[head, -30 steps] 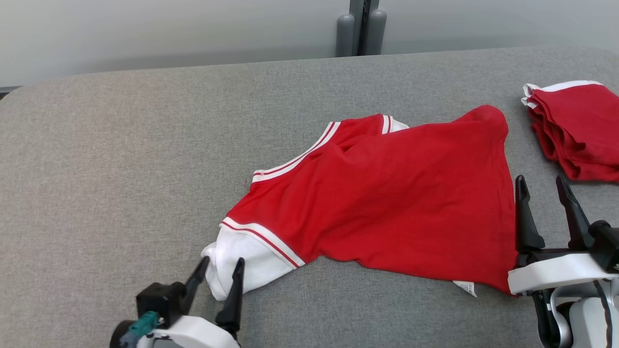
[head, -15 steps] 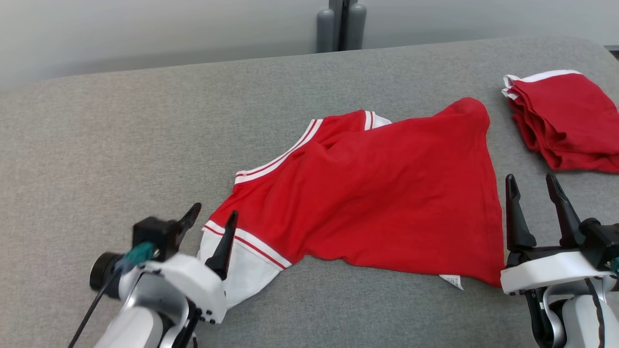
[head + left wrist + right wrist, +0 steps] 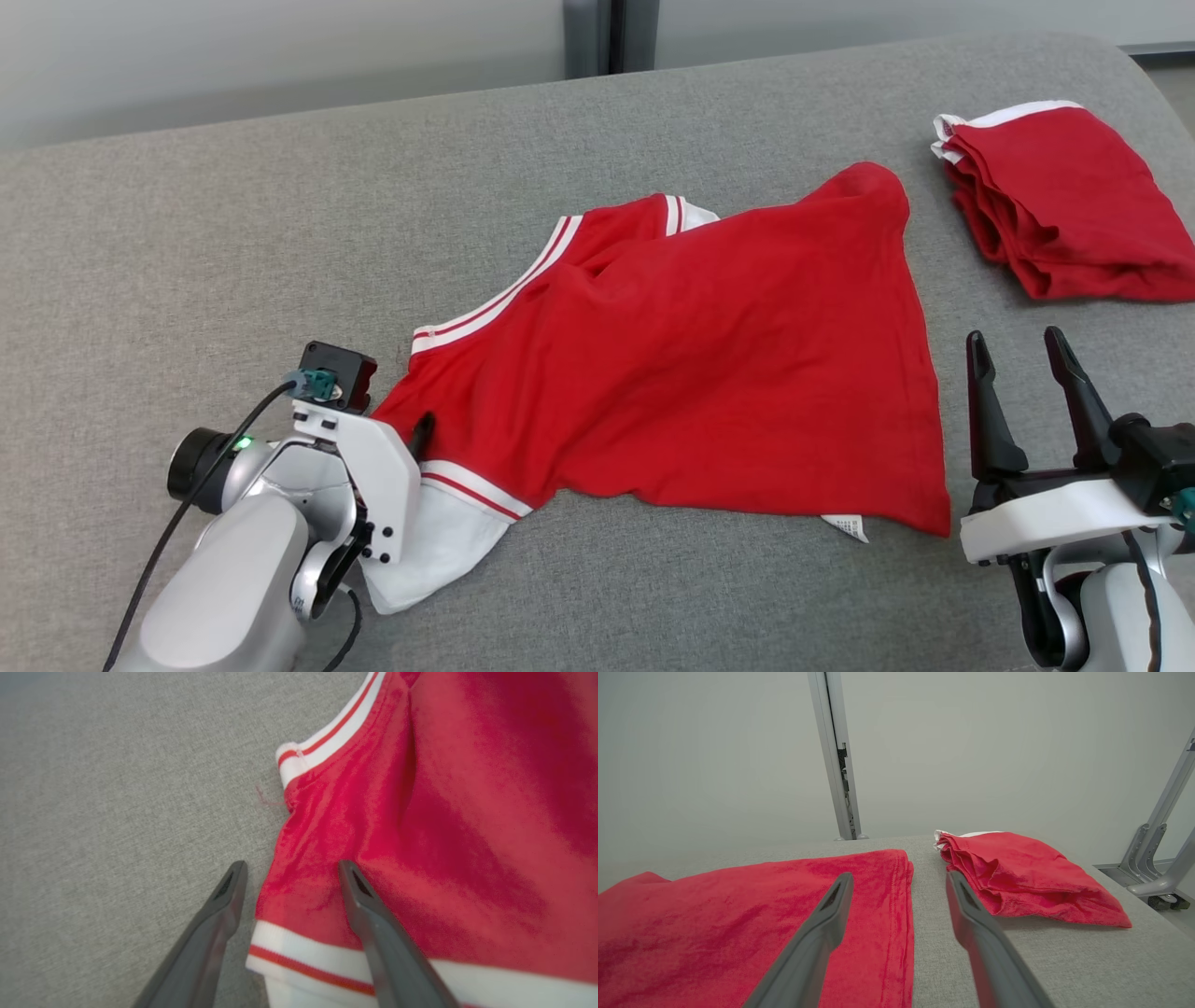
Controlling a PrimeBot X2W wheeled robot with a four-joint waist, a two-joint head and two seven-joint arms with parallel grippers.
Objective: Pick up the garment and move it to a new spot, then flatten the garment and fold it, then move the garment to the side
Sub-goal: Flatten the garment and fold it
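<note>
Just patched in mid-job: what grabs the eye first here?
The red garment with white striped trim sprawls rumpled across the middle of the grey table. The left gripper is at its near-left edge, jaws open astride it. A folded red pile sits at the far right, beyond the open right gripper.

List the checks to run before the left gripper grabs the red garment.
1. Left gripper open: ok.
2. Garment edge lies between the left fingers: ok, seen in the left wrist view.
3. Left fingers low enough to pinch cloth: ok.
4. Right gripper open, holding nothing, beside the garment: ok.
5. Garment flat on the table: not ok, it is rumpled.
6. Folded red pile apart from the garment: ok.
</note>
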